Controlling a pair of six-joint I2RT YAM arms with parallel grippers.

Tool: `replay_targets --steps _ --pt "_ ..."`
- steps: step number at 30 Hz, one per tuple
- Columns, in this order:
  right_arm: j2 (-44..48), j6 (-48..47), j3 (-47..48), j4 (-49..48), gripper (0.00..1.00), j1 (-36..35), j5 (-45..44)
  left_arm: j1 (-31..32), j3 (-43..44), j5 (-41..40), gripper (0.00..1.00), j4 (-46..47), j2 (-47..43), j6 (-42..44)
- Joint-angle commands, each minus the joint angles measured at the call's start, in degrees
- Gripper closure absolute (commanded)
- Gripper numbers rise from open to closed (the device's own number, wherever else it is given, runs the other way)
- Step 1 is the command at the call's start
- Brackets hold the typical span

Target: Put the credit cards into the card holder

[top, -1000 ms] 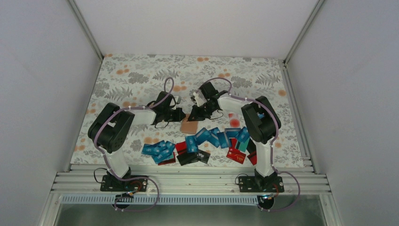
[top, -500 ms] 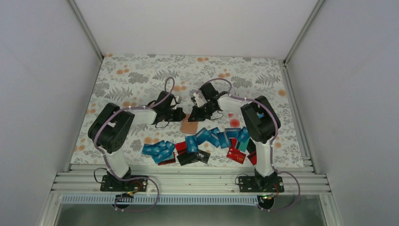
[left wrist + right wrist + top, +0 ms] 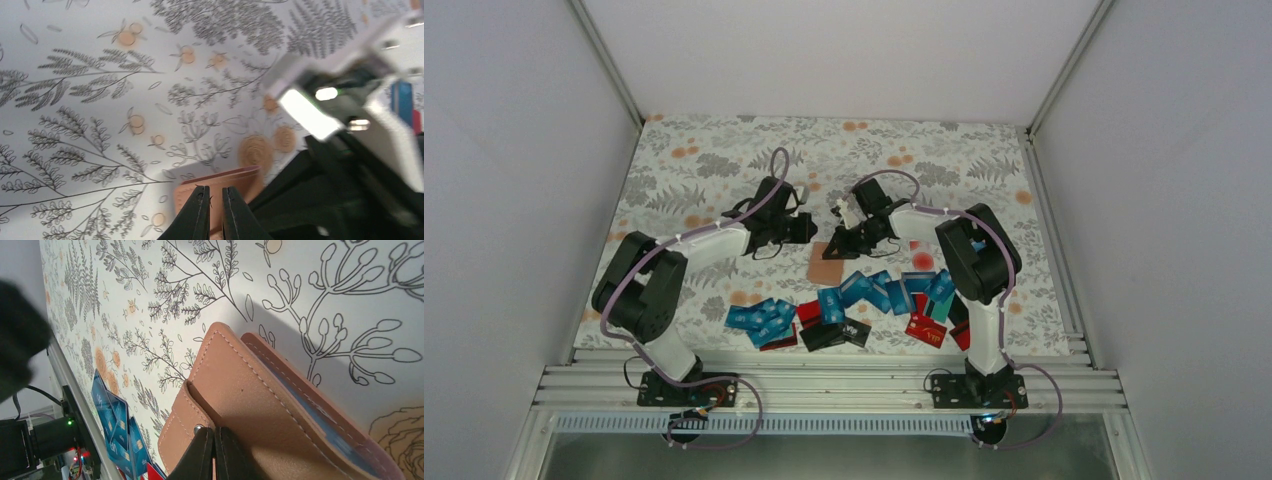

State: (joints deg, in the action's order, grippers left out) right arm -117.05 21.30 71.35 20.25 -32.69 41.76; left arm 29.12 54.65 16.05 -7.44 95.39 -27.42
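The tan card holder [image 3: 826, 266] lay flat in the middle of the tabletop [image 3: 704, 170], a blue card edge [image 3: 330, 436] showing in its pocket. The right arm's fingers [image 3: 201, 460], closed together, pinched the edge of its flap beside the snap [image 3: 198, 428], probably to hold it for loading. The left arm's fingers [image 3: 196, 220], nearly shut and holding nothing, hovered just beside it. The loose credit cards [image 3: 854, 300] were heaped nearer the arms. A floral cover dressed the surface; plain pale walls [image 3: 524, 150] enclosed it.
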Motion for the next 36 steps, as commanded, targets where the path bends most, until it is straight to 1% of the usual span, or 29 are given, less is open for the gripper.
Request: replay_targets --steps 1,10,17,19,22,24,27,29,31,36 --pt "-2.6 -0.6 -2.8 2.9 0.96 -0.9 -2.9 1.5 1.3 0.6 0.93 -4.8 -1.4 0.5" --pt "-1.1 -0.8 -4.3 2.0 0.96 -0.9 -1.6 4.1 0.1 1.7 0.96 -6.1 -1.3 -2.5" --pt "-0.7 -0.8 -4.9 1.7 0.96 -0.7 -1.4 5.5 0.8 0.3 0.98 -7.6 -1.5 -3.6" --pt "-0.7 -0.8 -5.1 1.4 0.96 -0.8 -1.2 5.9 0.1 -0.4 0.98 -7.0 0.2 -3.9" --pt "-0.9 -0.6 -5.4 0.9 0.96 -0.7 -0.9 6.9 -1.9 0.4 0.98 -5.1 6.3 -4.2" --pt "-1.3 -0.5 -5.3 0.8 0.96 -0.7 -0.8 8.8 -3.1 -0.7 0.98 -5.4 10.8 -4.9" --pt "-1.2 -0.6 -5.3 1.0 0.96 -0.6 -0.8 11.3 -5.2 -4.2 0.98 -6.8 14.2 -7.7" --pt "-1.0 -0.8 -5.3 1.2 0.96 -0.6 -0.9 11.8 -6.9 -5.0 0.97 -6.5 13.3 -9.1" --pt "-0.9 -1.1 -5.2 1.3 0.96 -0.5 -1.0 11.8 -7.3 -5.3 0.98 -6.6 10.4 -9.6" --pt "-0.6 -1.1 -5.1 1.3 0.96 -0.4 -0.1 12.2 -2.4 -9.2 0.98 -15.3 4.7 -8.6"
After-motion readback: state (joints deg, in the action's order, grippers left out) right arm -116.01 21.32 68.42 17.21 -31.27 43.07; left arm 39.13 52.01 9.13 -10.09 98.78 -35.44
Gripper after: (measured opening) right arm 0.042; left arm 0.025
